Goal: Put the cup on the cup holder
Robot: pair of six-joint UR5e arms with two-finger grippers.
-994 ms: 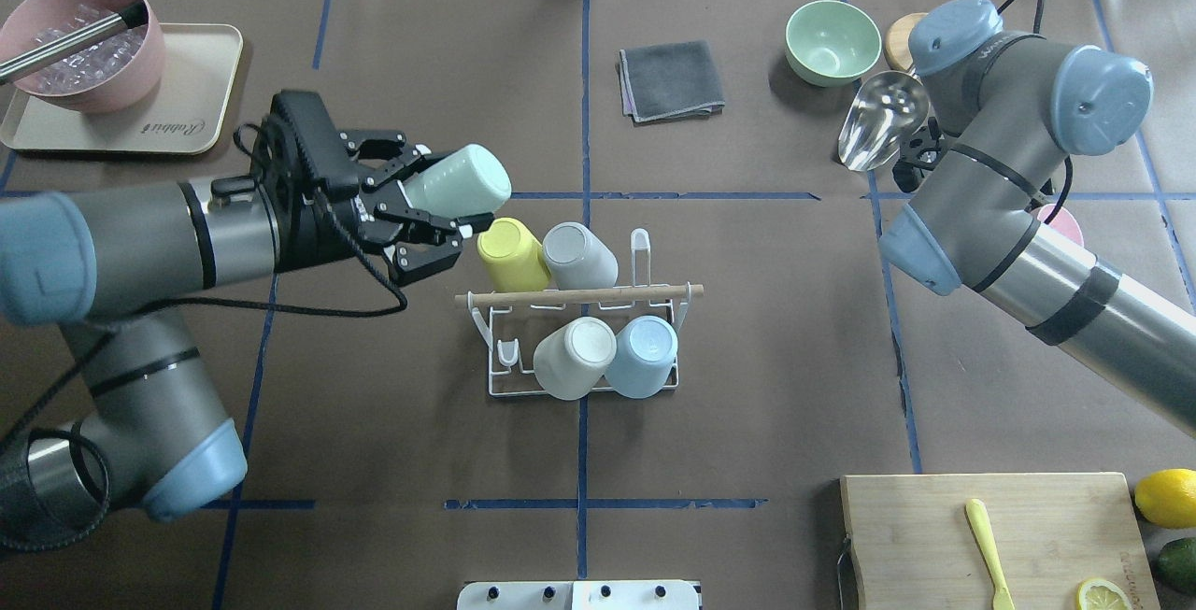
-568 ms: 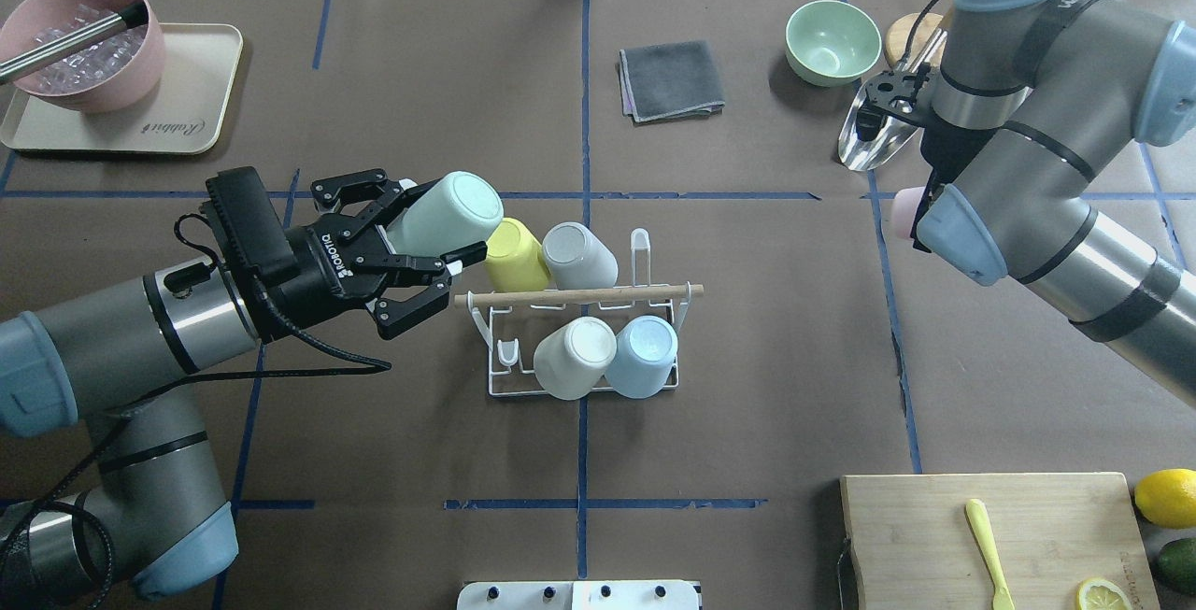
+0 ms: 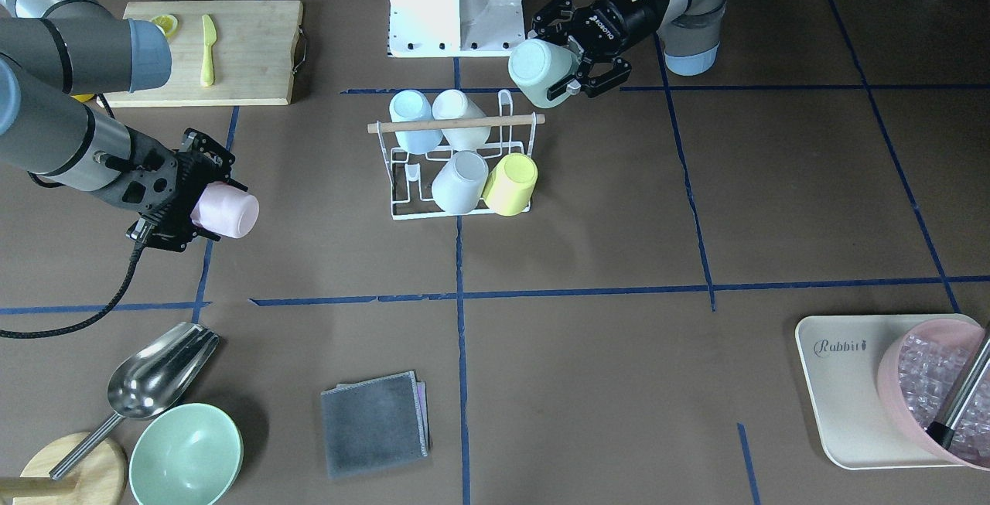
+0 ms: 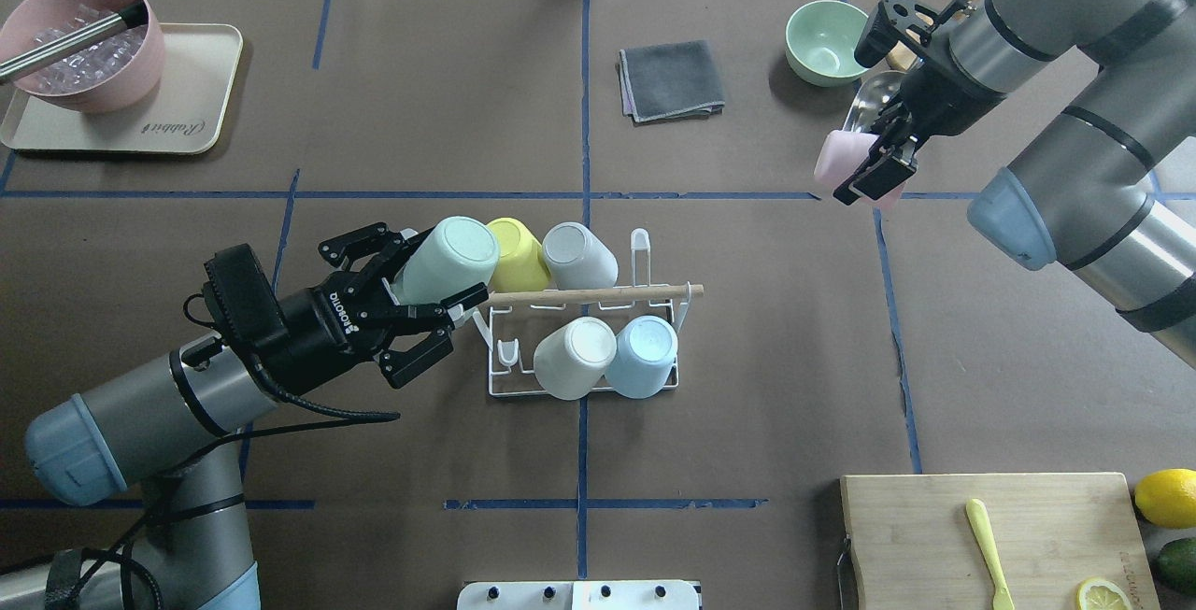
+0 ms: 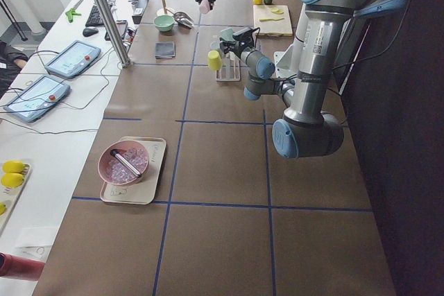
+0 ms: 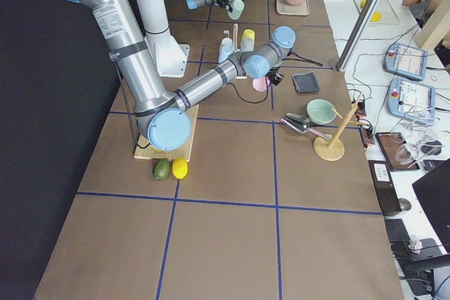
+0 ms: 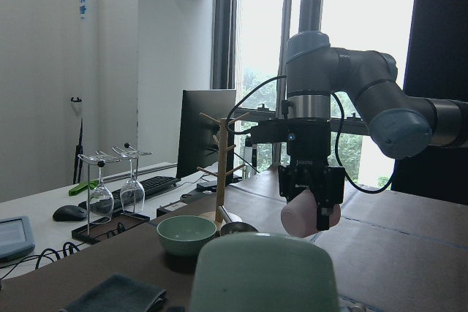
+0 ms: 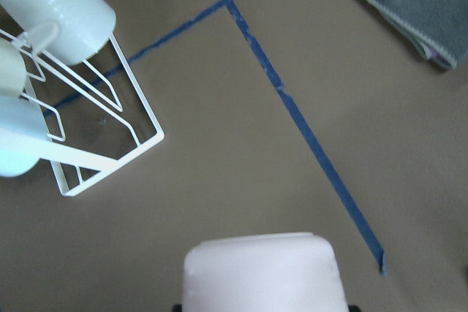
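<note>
left gripper (image 4: 435,279), marked "robotiq", pinches a smooth mint cup (image 4: 454,253) beside the white wire cup holder (image 4: 505,391); right gripper (image 4: 875,167) pinches a pink cup (image 4: 831,158).

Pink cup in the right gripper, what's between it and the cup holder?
Overhead view: only bare table and blue tape between pink cup and cup holder.
</note>
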